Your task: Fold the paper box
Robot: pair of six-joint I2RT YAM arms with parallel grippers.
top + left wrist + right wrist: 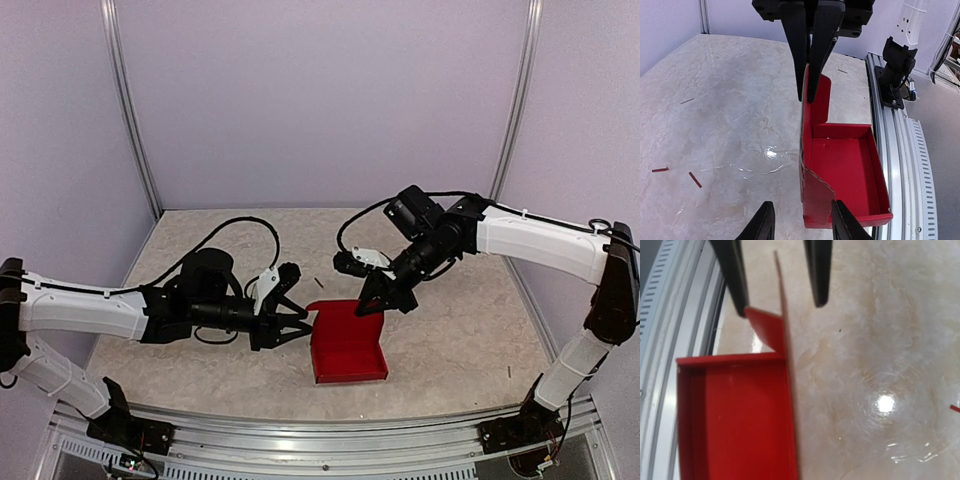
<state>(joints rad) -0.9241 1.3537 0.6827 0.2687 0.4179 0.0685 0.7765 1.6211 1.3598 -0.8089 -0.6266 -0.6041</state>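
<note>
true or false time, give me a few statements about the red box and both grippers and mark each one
1. The right gripper pinches the paper box by an upright flap. True.
2. The left gripper is clamped shut. False: its jaws stand apart, one on either side of the box's side wall.
3. The box lies as a flat sheet. False: its walls are up, forming an open tray.
4. Small red scraps lie on the table. True.
</note>
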